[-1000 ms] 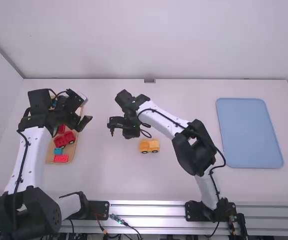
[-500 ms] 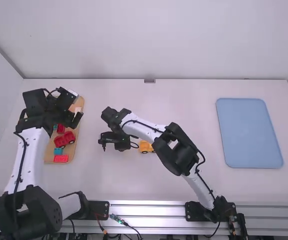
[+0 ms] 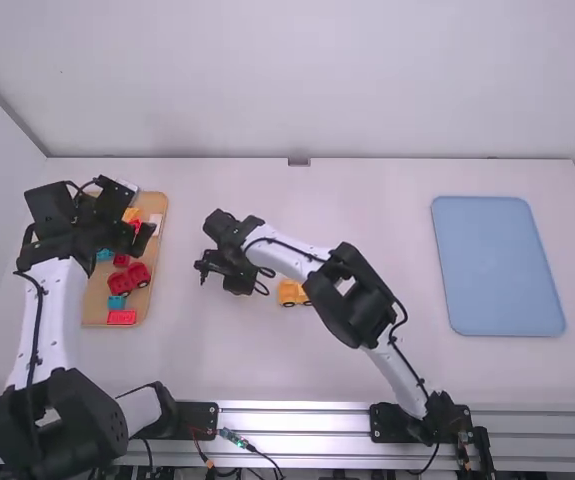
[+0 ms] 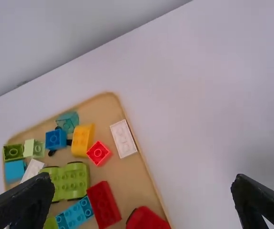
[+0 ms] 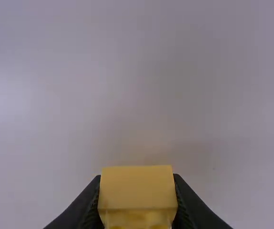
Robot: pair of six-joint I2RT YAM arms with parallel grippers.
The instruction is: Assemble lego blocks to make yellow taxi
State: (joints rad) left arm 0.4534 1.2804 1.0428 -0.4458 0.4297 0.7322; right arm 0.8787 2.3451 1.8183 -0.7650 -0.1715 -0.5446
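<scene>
Black left gripper (image 4: 142, 178) shifts left, spread wide, empty. Black right gripper (image 5: 137, 177) pinches yellow plastic block (image 5: 137, 189); yellow wheeled base (image 3: 289, 292) looks unfinished.

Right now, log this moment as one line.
left gripper: open, at parts tray | right gripper: holding yellow block | yellow wheeled piece: on table

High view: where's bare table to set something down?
Widest: between the right arm and the blue mat, and beyond both, along the wall. The mat is bare too. Crowded: the wooden tray of blocks by the left tool; beside the yellow vehicle, the right tool holds a yellow block.
</scene>
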